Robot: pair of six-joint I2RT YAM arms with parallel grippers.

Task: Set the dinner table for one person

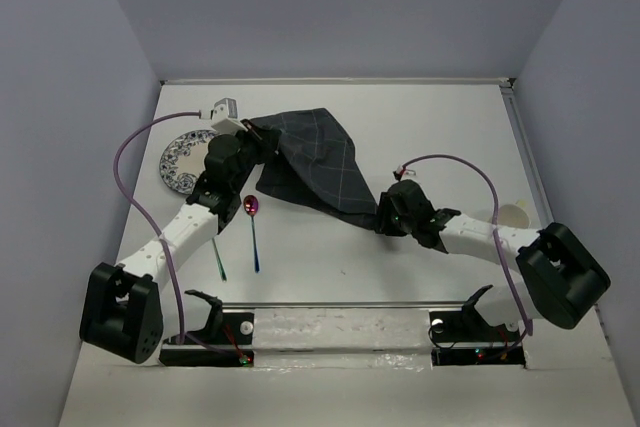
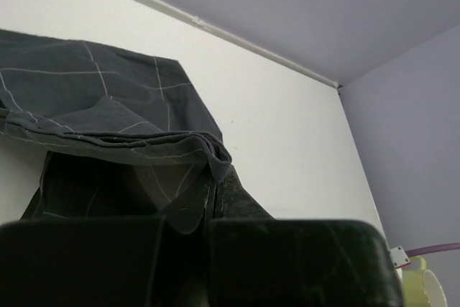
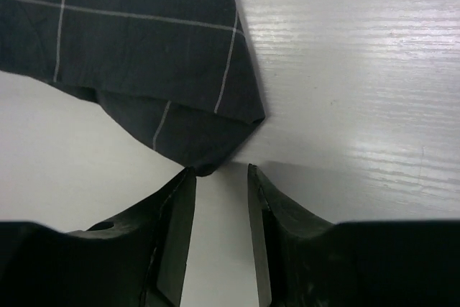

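Left end effector (image 2: 213, 203) clamps one corner of the plaid placemat (image 1: 320, 167), holding it raised off the white bench (image 1: 330, 247) beneath, likely to spread it. Right end effector (image 3: 220, 170), narrowly parted, sits at the placemat's opposite corner, seemingly poised to grip.

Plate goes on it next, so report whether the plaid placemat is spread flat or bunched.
Bunched. The placemat is twisted and folded over itself, one end pinched in the left gripper.
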